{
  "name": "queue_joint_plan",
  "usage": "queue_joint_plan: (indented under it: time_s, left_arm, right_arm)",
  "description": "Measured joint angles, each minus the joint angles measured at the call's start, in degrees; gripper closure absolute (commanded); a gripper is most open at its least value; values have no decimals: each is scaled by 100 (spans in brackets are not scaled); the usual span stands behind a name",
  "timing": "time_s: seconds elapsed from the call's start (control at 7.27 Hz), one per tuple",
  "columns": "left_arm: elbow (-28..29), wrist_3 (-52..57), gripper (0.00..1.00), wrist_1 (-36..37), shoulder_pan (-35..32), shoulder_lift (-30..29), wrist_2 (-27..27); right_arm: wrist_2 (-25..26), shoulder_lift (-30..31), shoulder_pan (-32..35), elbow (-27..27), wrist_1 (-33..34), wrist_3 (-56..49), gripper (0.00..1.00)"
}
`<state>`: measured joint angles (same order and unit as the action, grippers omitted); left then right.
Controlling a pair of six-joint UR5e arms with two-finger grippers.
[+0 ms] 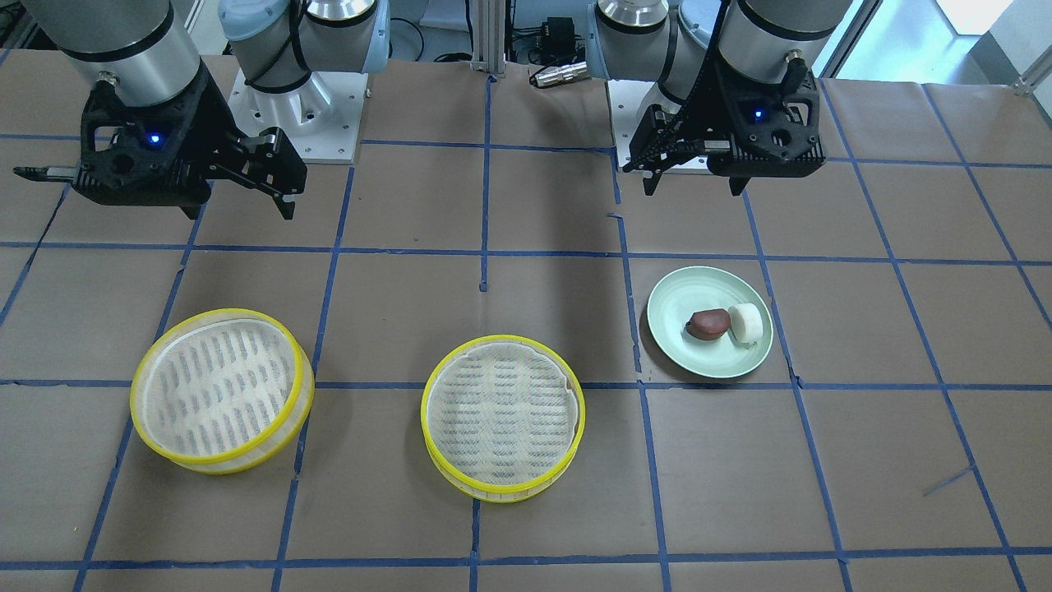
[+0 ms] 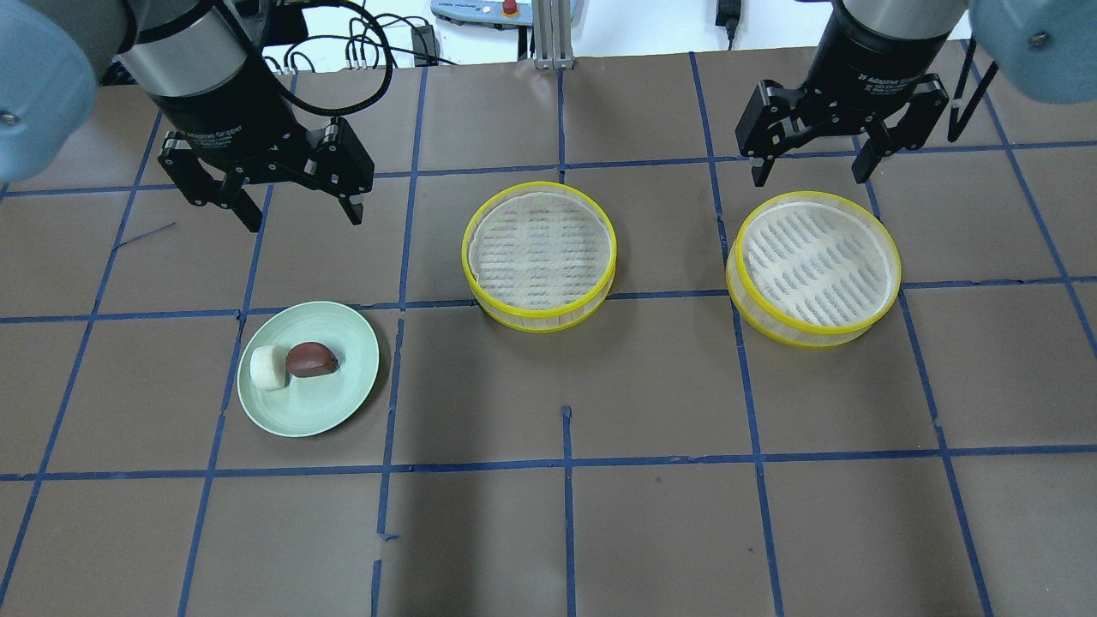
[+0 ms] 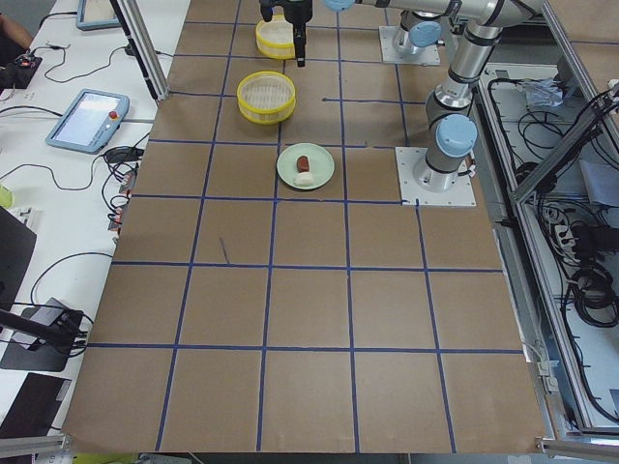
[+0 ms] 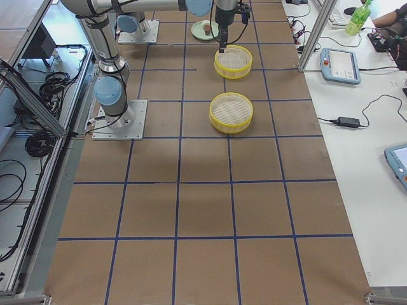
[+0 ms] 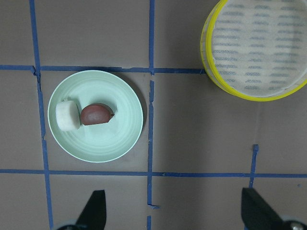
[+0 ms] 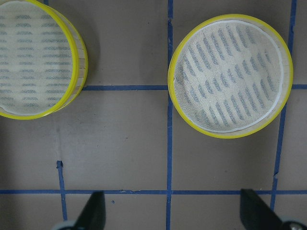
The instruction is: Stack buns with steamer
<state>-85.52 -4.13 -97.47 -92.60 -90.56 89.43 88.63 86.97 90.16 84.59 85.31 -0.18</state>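
The white bun (image 2: 267,367) and the reddish-brown bun (image 2: 310,359) lie side by side, touching, on a pale green plate (image 2: 319,410). Both steamer trays are empty and stand apart: one at the table's middle (image 2: 539,254), one to its right (image 2: 812,267). My left gripper (image 2: 305,220) is open and empty, hovering beyond the plate. My right gripper (image 2: 809,178) is open and empty, above the near edge of the right tray. The left wrist view shows both buns (image 5: 67,115) (image 5: 96,114) and the middle tray (image 5: 259,48). The right wrist view shows both trays (image 6: 230,81) (image 6: 33,57).
The brown table top (image 2: 566,514) carries a grid of blue tape lines. The robot's base plates (image 1: 296,115) stand at its rear edge. Tablets and cables (image 3: 92,121) lie on a side bench beyond the table's far edge.
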Motion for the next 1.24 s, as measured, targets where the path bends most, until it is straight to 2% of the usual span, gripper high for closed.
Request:
queue_joint_plan:
  time_s: [0.69,0.96,1.24]
  left_arm:
    - [-77,267,0,-16,140,-27,41]
    - [-716,915,0,285,536,-220,93]
    - [-1797,1874,3,1529,1163,-554,128]
  right_arm:
    - [-10,-60,-68,47,55,-123,0]
    - [0,-263,-552,84,179,-770,0]
    - [55,-677,-1146,227,734,-1508,0]
